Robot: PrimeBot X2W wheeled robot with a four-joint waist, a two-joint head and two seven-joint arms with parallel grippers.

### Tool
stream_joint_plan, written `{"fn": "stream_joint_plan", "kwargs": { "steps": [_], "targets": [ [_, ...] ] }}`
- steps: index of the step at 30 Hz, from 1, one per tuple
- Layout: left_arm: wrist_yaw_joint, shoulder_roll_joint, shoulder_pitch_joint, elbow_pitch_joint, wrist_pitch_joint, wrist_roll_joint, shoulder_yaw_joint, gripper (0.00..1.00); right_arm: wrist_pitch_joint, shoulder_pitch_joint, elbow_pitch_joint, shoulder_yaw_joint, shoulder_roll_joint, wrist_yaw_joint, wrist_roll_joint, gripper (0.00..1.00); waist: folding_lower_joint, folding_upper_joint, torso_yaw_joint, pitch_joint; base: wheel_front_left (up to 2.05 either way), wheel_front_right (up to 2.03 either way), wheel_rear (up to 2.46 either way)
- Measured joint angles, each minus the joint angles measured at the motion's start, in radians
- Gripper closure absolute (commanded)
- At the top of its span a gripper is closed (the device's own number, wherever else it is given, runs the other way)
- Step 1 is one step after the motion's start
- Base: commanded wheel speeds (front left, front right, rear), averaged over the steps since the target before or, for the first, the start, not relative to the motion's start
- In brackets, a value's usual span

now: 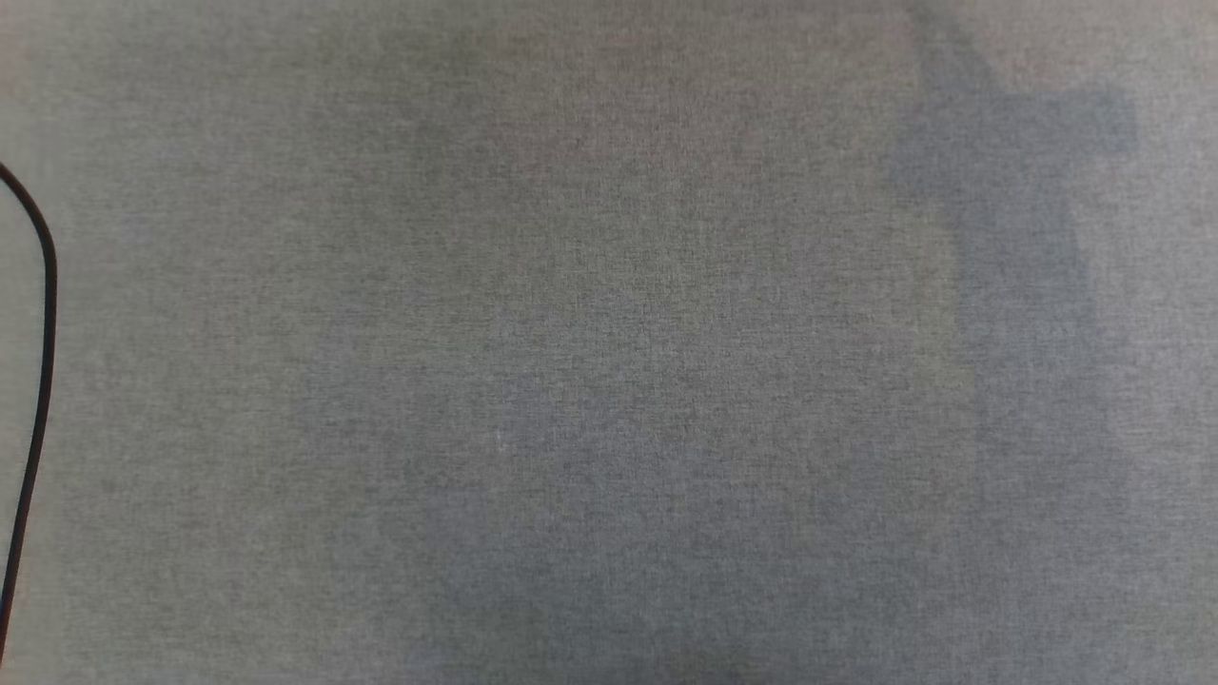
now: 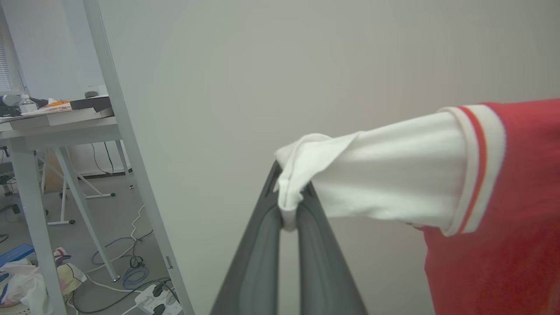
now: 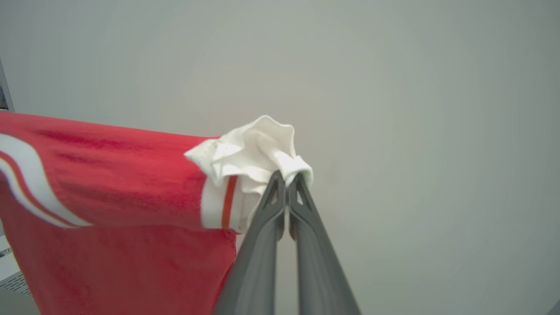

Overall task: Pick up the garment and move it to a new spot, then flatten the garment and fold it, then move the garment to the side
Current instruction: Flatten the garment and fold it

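Closest up: left gripper [image 2: 291,192], jaws clamped on the bunched cuff of a white sleeve, cloth wadded between the tips. The right gripper [image 3: 287,183] is the same, jaws pressed together on the crumpled end of the other white sleeve.

The garment [image 2: 503,245] hangs in the air between the two. Sleeves are pulled out sideways, red body drooping below them, red-and-white trim visible at the sleeve seams. Can't tell which way the print side faces. Pale wall [image 3: 415,109] behind both grips.

Head view looks down on a grey woven tabletop [image 1: 609,342]. A black cable [image 1: 43,333] curves along its left edge and there's a soft shadow [image 1: 1009,238] upper right, probably from an arm or cloth overhead.

Status, my read:
- **Pick-up:** done. Shirt is off the surface, held sleeve to sleeve.
- **Not yet done:** set down at the new spot, flatten, fold, move aside.
- **Progress:** early, about midway through step one.

Risk: both grips bite cuff ends only. A slip on either side dumps the shirt in a heap, which makes flattening harder. Lowering hem-first should lay it close to flat.
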Motion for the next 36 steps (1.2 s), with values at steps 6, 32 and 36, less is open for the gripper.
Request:
{"fn": "stream_joint_plan", "kwargs": {
  "steps": [6, 32, 36],
  "targets": [
    [-0.032, -0.051, -0.018, 0.167, -0.022, -0.037, 0.01, 1.0, -0.067, -0.037, 0.165, 0.043, 0.049, 0.0, 0.016, 1.0, 0.0, 0.0, -0.017, 0.053, 0.0, 0.0, 0.0],
    [-0.16, -0.186, 0.586, 0.417, -0.194, -0.249, 0.024, 1.0, -0.261, 0.678, 0.262, 0.268, -0.005, 0.0, 0.353, 1.0, -0.0002, 0.0, -0.02, -0.108, 0.0, 0.0, 0.0],
    [-0.153, -0.155, 0.714, 0.279, -0.201, -0.229, 0.064, 1.0, -0.277, 0.803, 0.158, 0.245, -0.032, 0.002, 0.358, 1.0, -0.0002, 0.0, -0.019, -0.162, 0.0, 0.0, 0.0]
  ]
}}
